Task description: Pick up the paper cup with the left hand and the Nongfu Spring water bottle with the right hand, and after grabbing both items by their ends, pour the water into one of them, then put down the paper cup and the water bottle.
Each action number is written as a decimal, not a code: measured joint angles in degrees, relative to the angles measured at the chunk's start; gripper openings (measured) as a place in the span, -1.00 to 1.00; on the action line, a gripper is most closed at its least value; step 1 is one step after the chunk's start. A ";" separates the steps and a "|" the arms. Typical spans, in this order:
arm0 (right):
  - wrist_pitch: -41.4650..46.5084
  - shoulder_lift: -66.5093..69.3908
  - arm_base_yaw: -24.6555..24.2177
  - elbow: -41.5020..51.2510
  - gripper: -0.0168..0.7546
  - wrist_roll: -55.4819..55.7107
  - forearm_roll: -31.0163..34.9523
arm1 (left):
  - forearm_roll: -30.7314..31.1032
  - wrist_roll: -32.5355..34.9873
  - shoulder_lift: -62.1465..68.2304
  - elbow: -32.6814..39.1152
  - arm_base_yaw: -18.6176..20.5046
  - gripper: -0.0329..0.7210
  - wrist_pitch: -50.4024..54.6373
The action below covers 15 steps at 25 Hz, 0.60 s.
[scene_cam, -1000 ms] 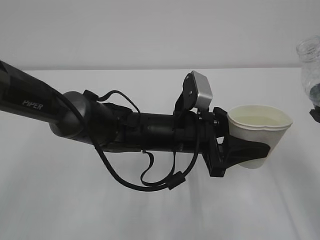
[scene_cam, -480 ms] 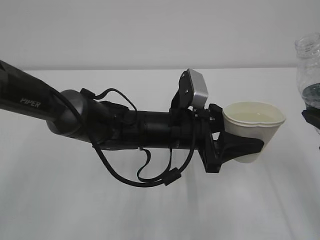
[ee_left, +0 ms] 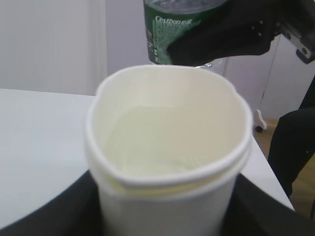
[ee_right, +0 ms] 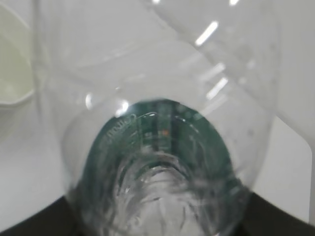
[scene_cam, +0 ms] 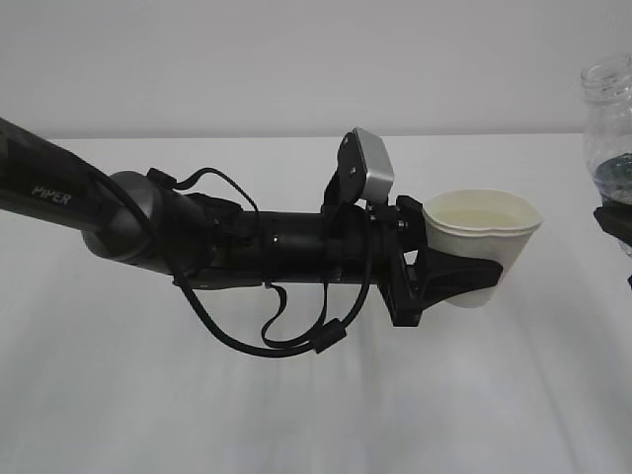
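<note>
White table (scene_cam: pixel 296 415), plain pale wall (scene_cam: pixel 296 59) behind, wooden floor (ee_left: pixel 300 196) at right

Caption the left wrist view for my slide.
Left tool grips a dented paper cup holding water, green-labelled bottle behind.

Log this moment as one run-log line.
left end effector: gripping cream paper cup, upright, liquid inside | right end effector: gripping clear green-labelled plastic bottle, upright | phase: pour apparently done

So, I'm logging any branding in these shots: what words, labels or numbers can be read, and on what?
"PIPER": white letters on the black left arm, exterior view.
White lettering on the bottle's green label, left wrist view: "Cestbon".
Label seen through the bottle, right wrist view: print unreadable.
The paper cup: no text visible.
</note>
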 joint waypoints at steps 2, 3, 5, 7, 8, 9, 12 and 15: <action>0.00 0.00 0.00 0.00 -0.02 0.00 0.11 | 0.10 0.00 0.00 0.00 0.00 0.20 0.00; 0.11 0.00 0.00 0.00 -0.02 0.00 0.22 | 0.10 0.00 0.00 0.00 0.00 0.20 0.00; 0.54 0.00 0.00 0.00 -0.02 0.00 0.22 | 0.23 0.00 0.00 0.00 0.00 0.20 0.00; 1.08 0.00 0.00 0.00 -0.02 0.08 0.46 | 0.23 0.00 0.00 0.00 0.00 0.20 0.00; 1.22 0.00 0.00 0.00 -0.02 0.08 0.56 | 0.32 0.00 0.00 0.00 0.00 0.20 0.00; 1.22 0.00 0.00 0.00 -0.02 0.08 0.67 | 0.32 0.00 0.00 0.00 0.00 0.20 0.00; 1.25 0.00 0.00 0.00 -0.02 0.08 1.32 | 0.32 0.00 0.00 0.00 0.00 0.20 0.00; 1.36 0.00 0.00 0.00 -0.02 0.08 2.21 | 0.32 0.00 0.00 0.00 0.00 0.20 0.00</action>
